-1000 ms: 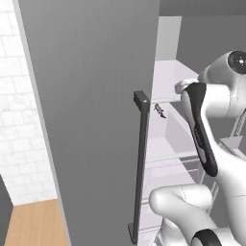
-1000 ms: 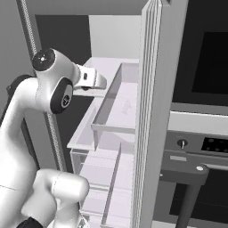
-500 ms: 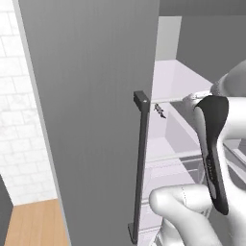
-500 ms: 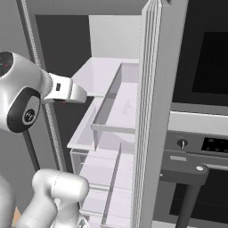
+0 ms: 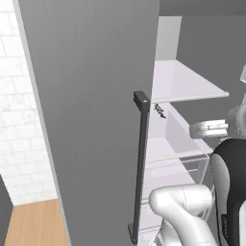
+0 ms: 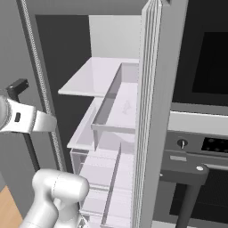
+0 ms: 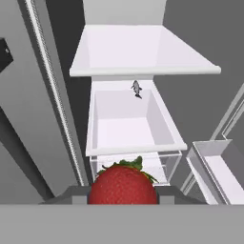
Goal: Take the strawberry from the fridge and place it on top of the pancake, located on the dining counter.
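Strawberry red, green-leafed top, gripped between jaws.

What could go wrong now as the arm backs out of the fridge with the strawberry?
1. The strawberry sits between the gripper fingers; a jolt might let it slip out.
2. The open fridge doors stand close on both sides, so a wide swing could hit the door's dark handle or the door bin.
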Available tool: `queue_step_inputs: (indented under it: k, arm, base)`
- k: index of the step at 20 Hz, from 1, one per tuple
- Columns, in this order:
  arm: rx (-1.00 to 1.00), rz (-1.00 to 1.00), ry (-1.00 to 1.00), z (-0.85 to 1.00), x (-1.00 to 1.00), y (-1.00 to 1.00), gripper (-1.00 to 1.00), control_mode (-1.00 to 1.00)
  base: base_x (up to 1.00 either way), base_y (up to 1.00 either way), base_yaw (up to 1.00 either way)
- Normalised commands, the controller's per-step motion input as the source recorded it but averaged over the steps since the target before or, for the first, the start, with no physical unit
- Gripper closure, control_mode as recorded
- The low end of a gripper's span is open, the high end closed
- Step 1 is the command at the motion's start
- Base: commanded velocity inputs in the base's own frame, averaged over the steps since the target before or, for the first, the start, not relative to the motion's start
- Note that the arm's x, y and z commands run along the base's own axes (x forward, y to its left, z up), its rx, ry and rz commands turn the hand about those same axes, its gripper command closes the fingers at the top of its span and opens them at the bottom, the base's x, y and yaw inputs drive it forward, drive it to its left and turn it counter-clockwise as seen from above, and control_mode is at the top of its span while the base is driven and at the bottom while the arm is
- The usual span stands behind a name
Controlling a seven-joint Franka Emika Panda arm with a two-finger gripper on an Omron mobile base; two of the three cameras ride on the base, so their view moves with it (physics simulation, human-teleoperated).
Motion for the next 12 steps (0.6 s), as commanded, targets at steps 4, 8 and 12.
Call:
queue_step_inputs:
  k: [4,8,12]
  arm:
    - [0.00,0.00,0.00,0.00,0.00,0.00,1.00,1.00]
    - [0.00,0.00,0.00,0.00,0.00,0.00,1.00,1.00]
    - [0.00,0.00,0.00,0.00,0.00,0.00,1.00,1.00]
  base:
    - [-1.00,0.24,0.00]
    - [-1.00,-0.02,0.00]
    - [-1.00,-0.28,-0.05]
